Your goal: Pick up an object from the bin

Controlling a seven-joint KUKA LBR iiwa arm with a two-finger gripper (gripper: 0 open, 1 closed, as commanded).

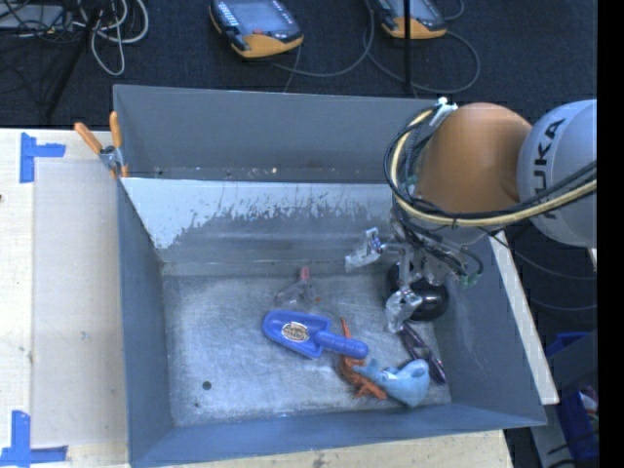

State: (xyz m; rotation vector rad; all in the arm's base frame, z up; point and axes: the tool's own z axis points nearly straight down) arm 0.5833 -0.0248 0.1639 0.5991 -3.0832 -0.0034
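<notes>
Orange cover (473, 154): hanging at frame's right;
Gripper (402, 298): hovering beside black round thing (432, 303), perhaps touching; open or closed, cannot tell

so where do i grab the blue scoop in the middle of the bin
The blue scoop lies flat, broad head to the left. Probably take its narrow handle mid-length from straight above, closing across its width: slimmer than the head, though the orange piece passes under it there.

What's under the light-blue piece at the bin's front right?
An orange piece pokes out from below the light-blue piece on its side toward the bin's middle. How far it runs underneath is covered; anything else beneath can't be seen.
</notes>
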